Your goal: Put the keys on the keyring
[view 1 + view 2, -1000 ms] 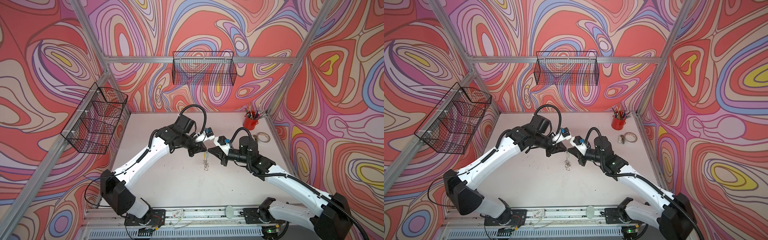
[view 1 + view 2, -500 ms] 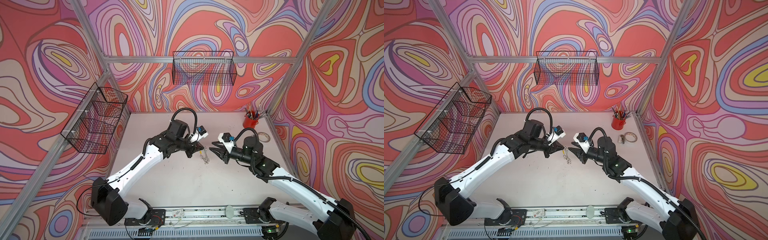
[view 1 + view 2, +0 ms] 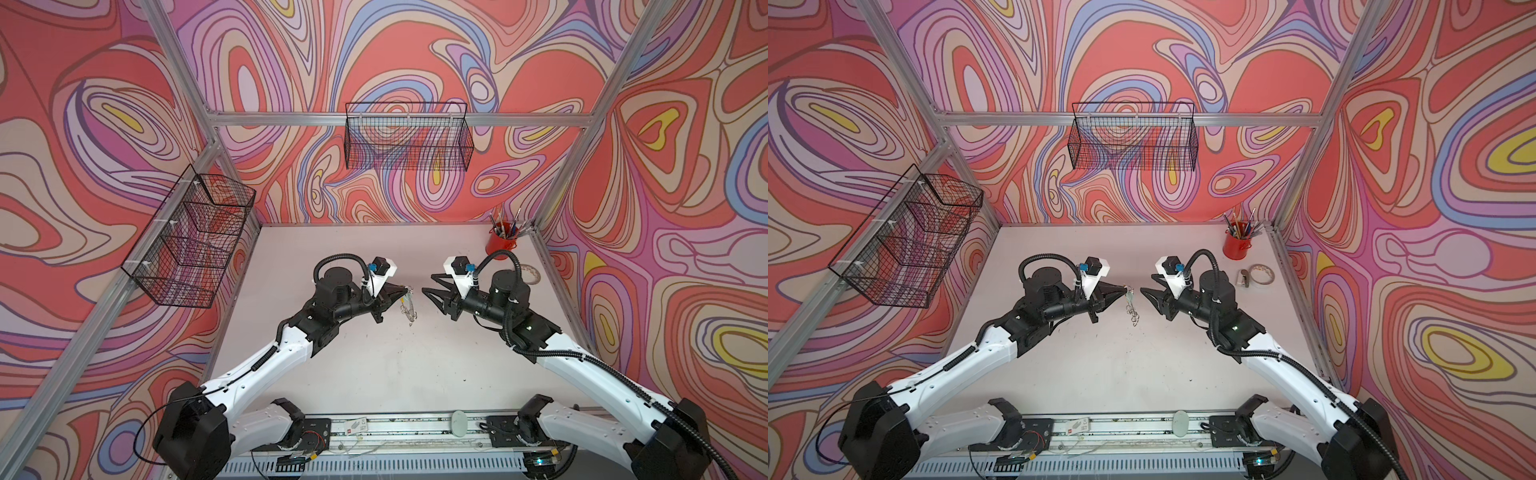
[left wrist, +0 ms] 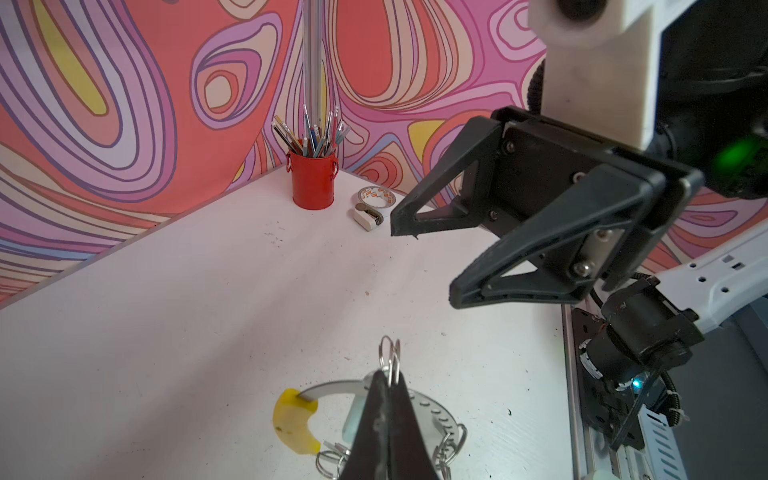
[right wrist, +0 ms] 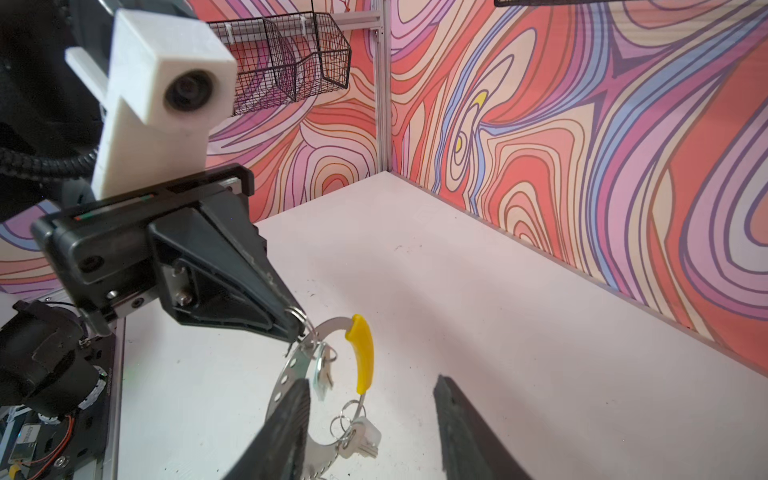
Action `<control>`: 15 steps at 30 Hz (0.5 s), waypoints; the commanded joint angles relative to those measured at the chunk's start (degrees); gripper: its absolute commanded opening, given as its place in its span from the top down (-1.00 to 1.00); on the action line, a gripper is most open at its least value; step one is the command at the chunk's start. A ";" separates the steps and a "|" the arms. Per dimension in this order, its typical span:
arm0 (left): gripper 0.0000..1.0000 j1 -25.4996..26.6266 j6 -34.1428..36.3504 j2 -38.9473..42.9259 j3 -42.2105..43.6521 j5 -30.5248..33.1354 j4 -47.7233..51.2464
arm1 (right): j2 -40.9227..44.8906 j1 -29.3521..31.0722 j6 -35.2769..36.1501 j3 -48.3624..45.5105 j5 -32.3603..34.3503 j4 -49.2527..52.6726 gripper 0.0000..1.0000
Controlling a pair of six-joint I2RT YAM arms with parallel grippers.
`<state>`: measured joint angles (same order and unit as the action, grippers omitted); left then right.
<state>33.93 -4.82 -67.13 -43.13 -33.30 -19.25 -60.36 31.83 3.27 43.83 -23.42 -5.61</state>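
Observation:
My left gripper (image 3: 402, 291) (image 3: 1124, 287) (image 4: 388, 376) is shut on a small wire loop of the keyring (image 4: 332, 386), a flat grey hoop with a yellow sleeve (image 5: 361, 357). The keyring (image 3: 409, 309) (image 3: 1133, 309) hangs from it above the table's middle. One of the keys (image 5: 365, 438), silver with a pale tag, dangles from loops below the sleeve. A second one (image 5: 320, 376) hangs near the left gripper's tip (image 5: 297, 328). My right gripper (image 3: 428, 283) (image 3: 1147, 284) (image 5: 372, 382) stands open, a short way right of the keyring, holding nothing.
A red pen cup (image 3: 503, 245) (image 4: 311, 183) stands at the back right, with a tape roll (image 3: 1260, 274) (image 4: 376, 197) and a small white object (image 4: 365, 218) beside it. Wire baskets hang on the left wall (image 3: 191, 241) and the back wall (image 3: 409, 141).
The right gripper has opened, let go of the keyring and drawn back to the right. The left gripper, still shut on the loop, has moved only slightly to the left with the keyring.

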 commanded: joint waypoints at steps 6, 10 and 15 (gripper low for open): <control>1.00 0.86 -11.14 -2.80 7.81 0.27 -35.10 | -1.42 -0.19 0.20 0.75 -8.15 -2.64 0.05; 1.00 1.30 -14.71 -6.72 9.70 -0.38 -45.79 | -1.45 -0.20 0.15 0.31 -9.10 -4.10 0.09; 1.00 1.75 -15.00 -8.10 9.70 -0.84 -47.16 | -2.58 -0.19 0.72 0.76 -7.43 -4.93 0.02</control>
<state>35.24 -17.74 -75.42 -33.54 -33.21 -57.12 -61.87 31.83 2.90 43.90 -30.13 -8.99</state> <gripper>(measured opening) 0.048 0.486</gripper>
